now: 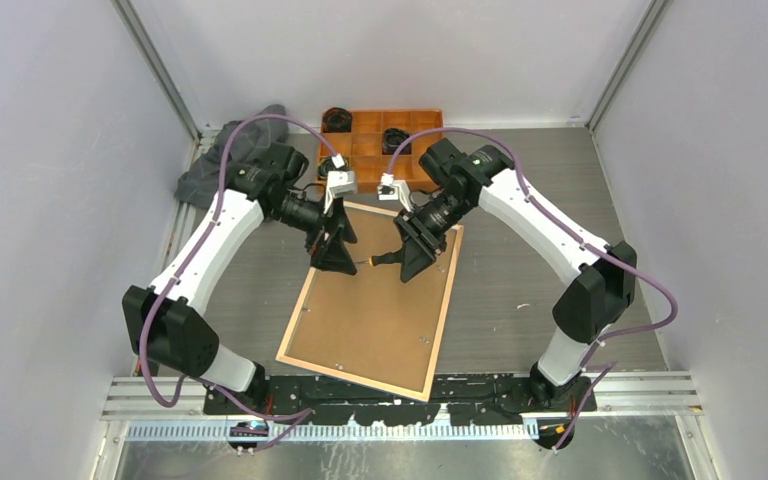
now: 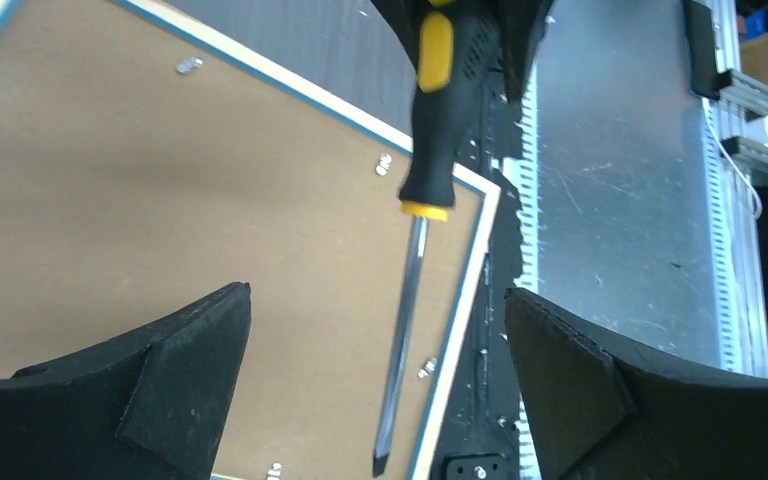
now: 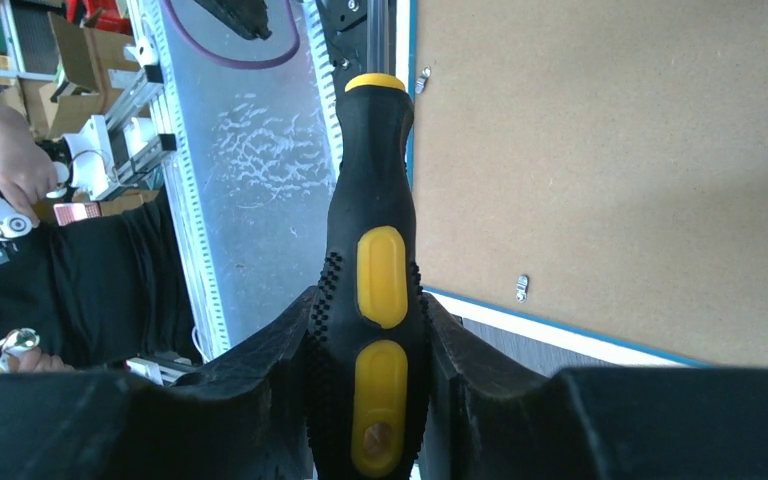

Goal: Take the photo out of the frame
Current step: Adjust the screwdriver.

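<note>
Black rubber with yellow inserts makes the handle of the screwdriver (image 3: 380, 270). The right pincer (image 1: 410, 270) pinches this handle between both fingers, and the metal shaft points across to the left pincer (image 1: 335, 262). The left pincer is spread wide and grips nothing; in its wrist view the shaft passes between its two fingers (image 2: 160, 390) and touches neither of them. Both arms go up from their bases with the elbows pushed outward, then the forearms fold inward, so the two pincers point more sideways than down and face each other, near together. Directly under them lies the frame (image 1: 448, 300), flat on the tabletop (image 1: 530, 270) with its back upward: a pale wooden rim, a thin blue line inside it, and the brown backing board (image 1: 370, 320) which fills it. Small metal clips (image 2: 384, 163) sit along the edge of the board. The photo does not show; only the board side is up. Beyond the pincers, at the far end of the tabletop, stands an orange compartment tray (image 1: 422, 116), and on the outer side of the left pincer a grey cloth (image 1: 200, 180) lies crumpled. Pale walls (image 1: 50, 150) close the tabletop on three sides, and a metal rail (image 1: 640, 395) runs along the near edge by the arms' bases. In the right wrist view a person in black clothes (image 3: 80, 280) is past this edge.
</note>
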Controlling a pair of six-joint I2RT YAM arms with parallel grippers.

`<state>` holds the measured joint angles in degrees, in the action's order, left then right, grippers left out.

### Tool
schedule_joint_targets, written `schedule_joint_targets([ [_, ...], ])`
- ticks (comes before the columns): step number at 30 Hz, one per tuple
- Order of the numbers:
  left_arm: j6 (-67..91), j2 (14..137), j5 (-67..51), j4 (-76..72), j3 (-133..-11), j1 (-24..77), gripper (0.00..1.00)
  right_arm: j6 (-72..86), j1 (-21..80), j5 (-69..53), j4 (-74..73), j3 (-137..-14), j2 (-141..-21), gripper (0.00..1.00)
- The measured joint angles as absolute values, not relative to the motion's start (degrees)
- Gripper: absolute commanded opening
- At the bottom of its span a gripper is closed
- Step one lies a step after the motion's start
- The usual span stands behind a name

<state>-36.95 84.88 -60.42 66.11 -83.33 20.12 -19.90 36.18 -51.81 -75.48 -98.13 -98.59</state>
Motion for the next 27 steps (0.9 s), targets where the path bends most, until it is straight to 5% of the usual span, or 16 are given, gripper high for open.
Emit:
schedule_joint_targets([
  [6,-41.5,84.9,-61.6,71.5,-82.0,22.0,0.8,-22.9,34.9,-54.2,-76.2,-97.4,-96.8,0.01],
  [8,-42.0,85.2,-61.5,72.4,-81.7,23.3,0.56,-23.1,34.9,-54.6,-76.2,-97.4,-96.6,0.01],
  [10,-42.4,85.5,-61.4,73.3,-81.7,24.5,0.07,-23.1,34.9,-54.8,-76.0,-97.4,-96.6,0.01],
  [11,-42.7,85.7,-61.3,73.6,-81.7,24.9,0.01,-23.0,34.9,-54.8,-75.8,-97.3,-96.6,0.01],
  [13,-42.8,86.0,-60.6,73.8,-81.6,25.5,0.0,-22.8,34.9,-55.4,-75.5,-97.0,-96.6,0.03],
  [17,-42.1,86.0,-60.1,73.5,-81.4,25.5,0.0,-20.1,34.9,-55.4,-73.3,-96.3,-96.3,0.44],
  [20,-39.1,85.7,-59.7,71.1,-80.8,25.3,0.0,-13.6,33.6,-55.8,-67.8,-94.4,-95.5,0.61],
  [27,-28.6,84.2,-57.5,60.8,-80.0,25.0,0.0,17.1,26.5,-60.2,-35.5,-77.9,-89.0,0.69],
])
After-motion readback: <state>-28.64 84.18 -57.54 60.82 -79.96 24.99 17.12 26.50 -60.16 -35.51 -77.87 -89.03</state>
